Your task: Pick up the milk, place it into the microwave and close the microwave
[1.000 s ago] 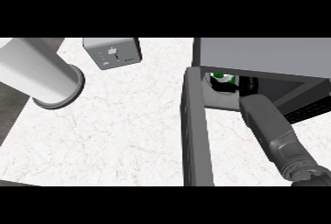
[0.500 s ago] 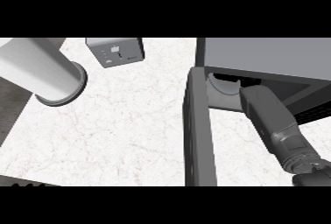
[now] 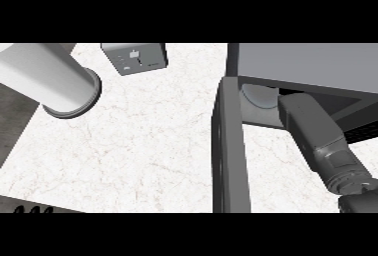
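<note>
The microwave (image 3: 310, 62) stands at the upper right with its door (image 3: 229, 150) swung open toward me, seen edge-on. My right forearm (image 3: 317, 135) reaches from the lower right into the oven's opening. The right hand is hidden under the oven's roof, and the milk shows nowhere. Part of the pale round turntable (image 3: 258, 96) is visible inside, left of the forearm. Only the black fingertips of my left hand (image 3: 33, 210) peek up at the lower left edge, straight and resting.
A tall white cylinder (image 3: 52, 75) stands on the marble counter (image 3: 140, 145) at the upper left. A small grey box (image 3: 134, 57) with switches sits at the back. The counter's left edge borders dark floor (image 3: 15, 115).
The right forearm has pushed deeper into the microwave. The green-and-white milk seen at the opening a second ago is now hidden inside. The left fingertips have appeared at the lower left.
</note>
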